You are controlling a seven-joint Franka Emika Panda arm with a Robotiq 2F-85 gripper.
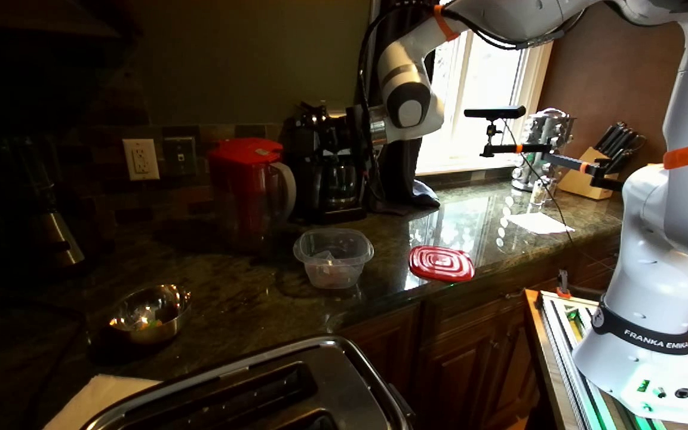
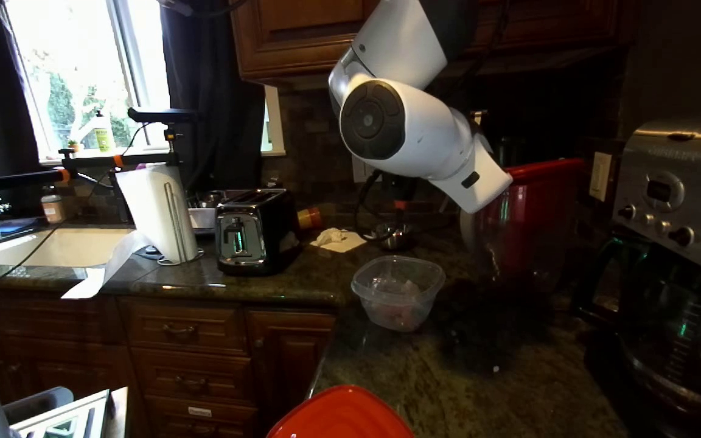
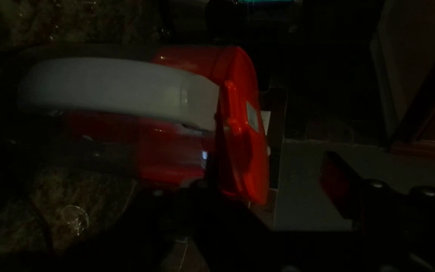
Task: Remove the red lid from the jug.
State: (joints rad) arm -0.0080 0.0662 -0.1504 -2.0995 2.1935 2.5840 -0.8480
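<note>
Red lid sits on top of the jug, which stands upright toward the rear of the counter, coffee maker just beside it. Gripper faces the lid in the wrist view, jaws spread well apart, nothing clasped: one finger shows past the lid's top face; the other, mostly lost in shadow, overlaps the jug's side just under the rim. Touching or short of it, cannot tell. Reads as lining up to pinch the lid's edge, removal not yet begun. Chief worry is depth. Too shallow a reach, and the jaws may miss or skid off the edge; too deep, and the lower finger may shove the body and rock the jug. A snug lid could bring the whole jug up with it, since nothing steadies the base. Pale handle might snag a finger if the wrist swings. A toppled jug would threaten the coffee maker and the clear tub nearby. Poor light makes the bite hard to judge.
</note>
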